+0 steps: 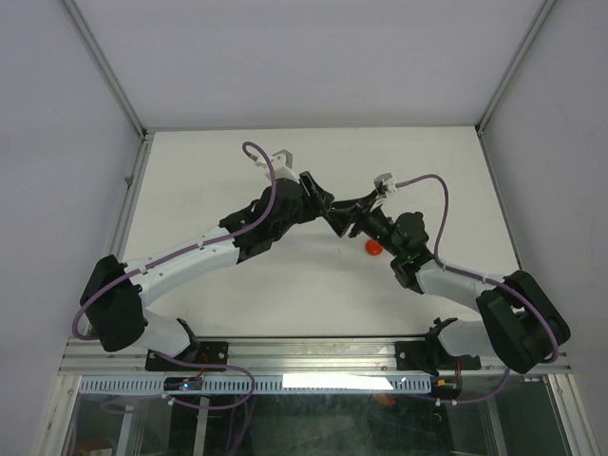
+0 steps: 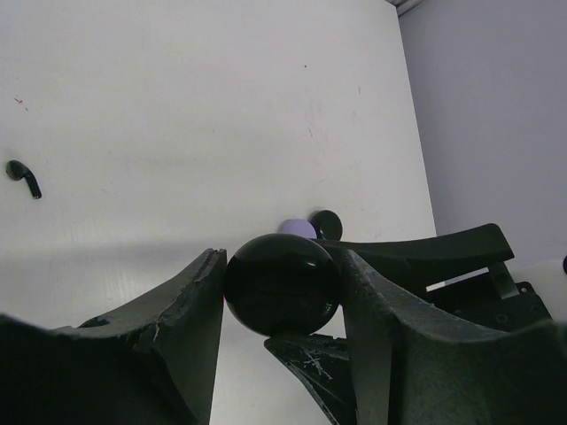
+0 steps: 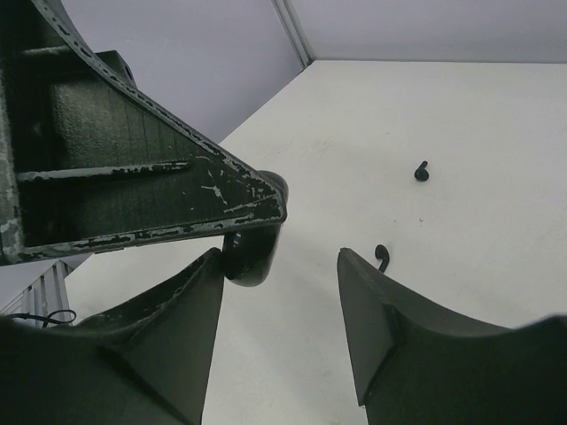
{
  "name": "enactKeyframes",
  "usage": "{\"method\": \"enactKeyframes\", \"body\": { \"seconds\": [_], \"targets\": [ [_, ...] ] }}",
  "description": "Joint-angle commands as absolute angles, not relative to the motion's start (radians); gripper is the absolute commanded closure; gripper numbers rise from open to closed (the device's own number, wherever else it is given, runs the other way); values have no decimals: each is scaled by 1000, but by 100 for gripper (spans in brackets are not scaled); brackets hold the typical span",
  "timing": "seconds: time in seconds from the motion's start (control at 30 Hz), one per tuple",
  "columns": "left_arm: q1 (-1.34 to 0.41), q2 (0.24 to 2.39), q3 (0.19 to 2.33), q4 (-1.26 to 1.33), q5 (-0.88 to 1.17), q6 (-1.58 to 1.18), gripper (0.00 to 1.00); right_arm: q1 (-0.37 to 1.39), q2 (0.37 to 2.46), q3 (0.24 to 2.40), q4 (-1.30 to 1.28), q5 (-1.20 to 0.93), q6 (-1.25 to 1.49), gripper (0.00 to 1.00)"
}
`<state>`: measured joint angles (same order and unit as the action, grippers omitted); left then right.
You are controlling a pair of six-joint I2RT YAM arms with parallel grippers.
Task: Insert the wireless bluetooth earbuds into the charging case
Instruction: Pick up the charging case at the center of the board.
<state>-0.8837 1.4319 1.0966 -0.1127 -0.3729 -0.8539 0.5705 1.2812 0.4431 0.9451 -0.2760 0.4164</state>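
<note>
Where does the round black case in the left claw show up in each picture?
Top external: lost in the dark cluster where left gripper and right gripper meet, near centre.
Left wrist: round black case, low centre, between that gripper's fingers.
Right wrist: the case left of centre, beneath the left gripper's scuffed finger.
Shared landmark: the left gripper.

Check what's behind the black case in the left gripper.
Peeking over the black case: a pale purple rounded thing and a small black round thing. Their lower parts are covered, so I can't identify them.
</note>
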Motion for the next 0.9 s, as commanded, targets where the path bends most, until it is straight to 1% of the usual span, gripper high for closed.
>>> {"method": "enactKeyframes", "body": {
  "seconds": [0.0,0.2,0.47,0.7,0.87],
  "targets": [
    [-917,1405,1098,-32,-415,-851,56,578,1297,475,1047,-269,429,45],
    [-938,1413,1088,-31,-442,-838,55,577,1307,488,1066,-276,452,51],
    [-978,1407,1083,-24,-524,-750,54,577,1312,494,1075,-297,469,67],
    [-1013,1395,1048,13,-538,-731,54,574,1316,483,1118,-275,498,67],
    [-1014,1378,1036,27,-514,-763,54,571,1361,454,1244,-259,515,67]
  ]
}}
